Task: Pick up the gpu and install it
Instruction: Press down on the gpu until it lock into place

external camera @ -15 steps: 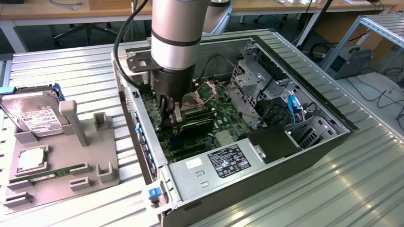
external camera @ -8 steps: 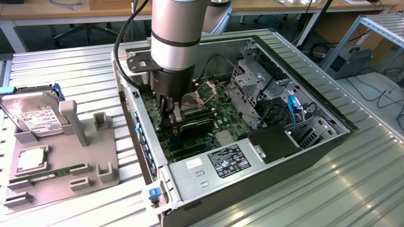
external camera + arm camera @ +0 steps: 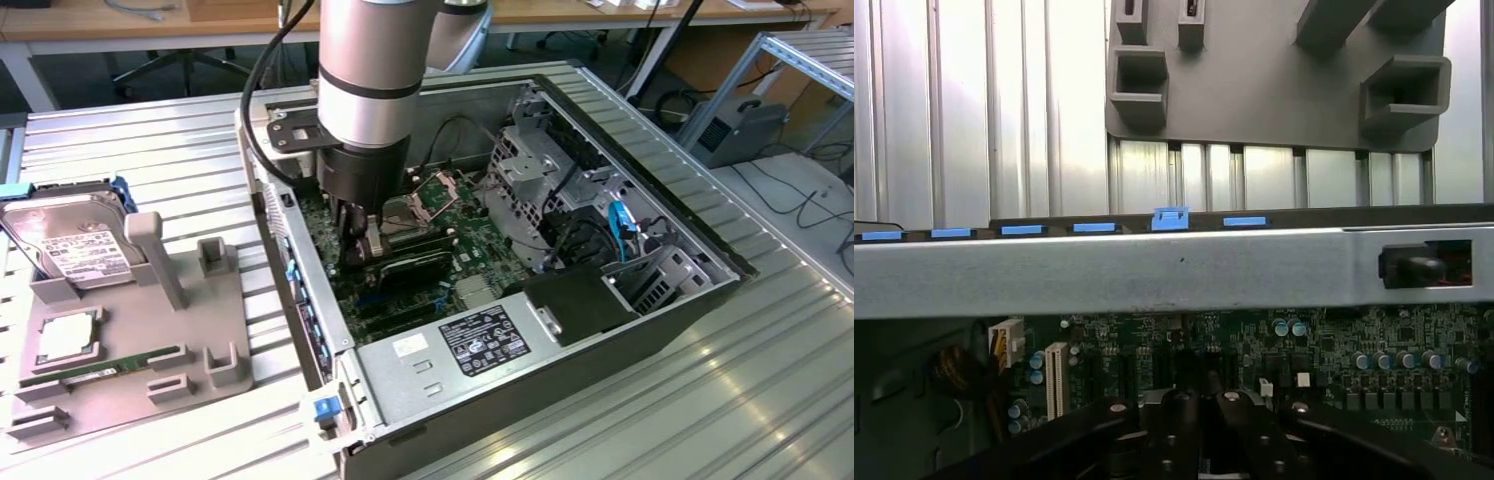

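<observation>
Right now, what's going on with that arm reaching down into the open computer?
The robot arm has lowered its gripper into the open computer case, just above the green motherboard. A dark card, apparently the gpu, lies on the board right beside the gripper; whether the gripper grips it is unclear. On the grey holder at the exterior view's left, a hard drive and a RAM stick sit in place.

one computer case, one hard drive, one holder tray.

Labels on the power supply and hard drive are too small to read.
</observation>
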